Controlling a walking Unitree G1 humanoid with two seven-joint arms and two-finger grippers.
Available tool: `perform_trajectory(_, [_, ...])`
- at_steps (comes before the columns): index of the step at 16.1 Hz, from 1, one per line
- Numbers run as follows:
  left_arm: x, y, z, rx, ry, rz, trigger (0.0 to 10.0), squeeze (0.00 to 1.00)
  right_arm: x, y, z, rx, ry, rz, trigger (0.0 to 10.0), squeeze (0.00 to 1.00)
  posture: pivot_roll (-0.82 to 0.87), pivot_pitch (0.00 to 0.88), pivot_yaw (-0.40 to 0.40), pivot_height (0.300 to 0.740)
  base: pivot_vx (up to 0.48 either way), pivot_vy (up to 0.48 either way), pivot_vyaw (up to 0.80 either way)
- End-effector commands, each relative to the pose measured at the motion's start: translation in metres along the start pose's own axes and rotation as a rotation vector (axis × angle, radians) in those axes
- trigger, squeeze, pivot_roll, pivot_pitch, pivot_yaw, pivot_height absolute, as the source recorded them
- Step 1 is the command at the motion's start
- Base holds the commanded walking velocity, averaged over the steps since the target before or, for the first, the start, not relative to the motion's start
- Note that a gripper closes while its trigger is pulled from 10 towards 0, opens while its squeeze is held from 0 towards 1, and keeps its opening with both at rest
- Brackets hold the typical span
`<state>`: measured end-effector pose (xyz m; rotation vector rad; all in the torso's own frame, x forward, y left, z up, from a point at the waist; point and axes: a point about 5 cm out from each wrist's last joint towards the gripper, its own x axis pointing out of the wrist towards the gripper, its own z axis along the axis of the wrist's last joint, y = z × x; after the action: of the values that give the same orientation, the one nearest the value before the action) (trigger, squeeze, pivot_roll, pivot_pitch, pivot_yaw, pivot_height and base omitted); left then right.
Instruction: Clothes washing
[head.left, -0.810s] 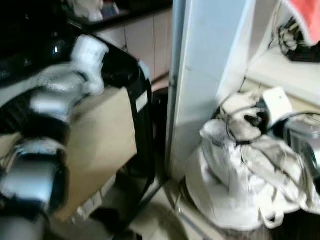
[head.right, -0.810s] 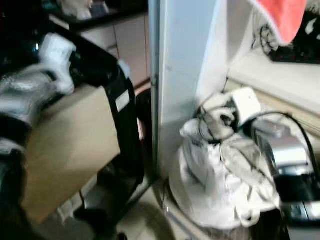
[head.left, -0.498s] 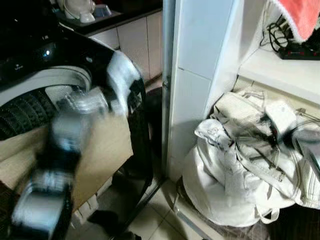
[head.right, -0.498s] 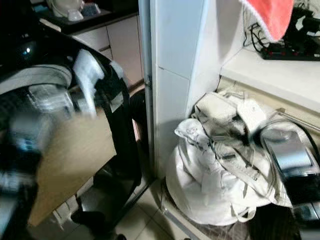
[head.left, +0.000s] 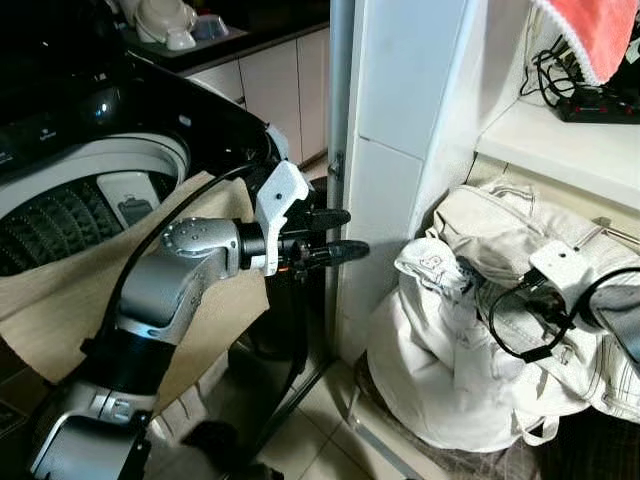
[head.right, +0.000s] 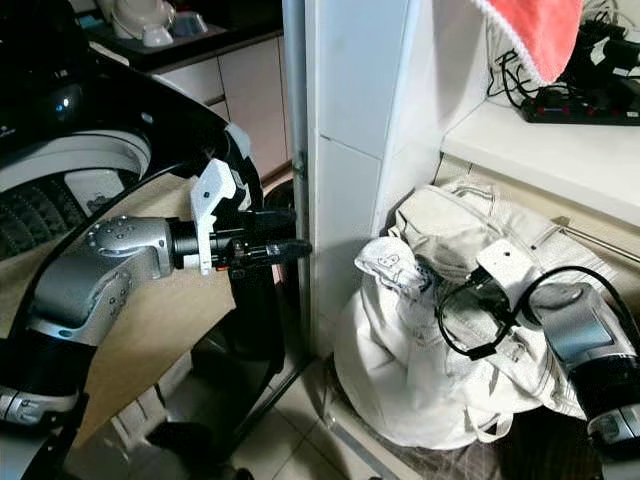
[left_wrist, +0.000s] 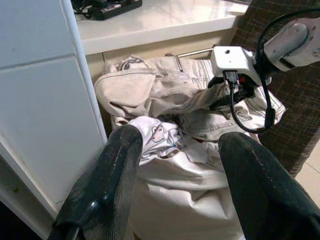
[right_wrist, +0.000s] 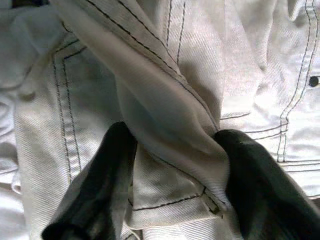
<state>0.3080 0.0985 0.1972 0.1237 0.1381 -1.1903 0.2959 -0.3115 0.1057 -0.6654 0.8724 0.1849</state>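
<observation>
My right gripper (right_wrist: 172, 165) straddles a ridge of the soft off-white denim garment (right_wrist: 200, 75), fingers apart, not yet pinching. It should drape limp; I'd pinch that fold. Left gripper (head.left: 335, 232) hangs open toward three o'clock.

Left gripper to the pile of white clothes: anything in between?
Eye views: the white tiled pillar's corner stands off to the side, with nothing between the open left gripper and the pile of white clothes. The left wrist view looks past that corner onto the pile.
</observation>
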Motion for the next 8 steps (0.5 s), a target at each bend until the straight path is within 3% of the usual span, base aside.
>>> perform_trajectory(1, [0.0, -0.003, 0.0018, 0.001, 0.001, -0.002, 10.0, 0.0, -0.0018, -0.0065, 0.0027, 0.0, -0.003, -0.019, 0.0, 0.0, -0.08, 0.0, 0.056, 0.74, 0.0, 0.0, 0.0])
perform_trajectory(8, [0.0005, -0.0065, 0.0021, -0.001, 0.011, 0.008, 10.0, 0.0, 0.0015, -0.0061, 0.0062, -0.001, -0.031, -0.001, 0.0, 0.0, -0.08, 0.0, 0.057, 0.74, 0.0, 0.0, 0.0])
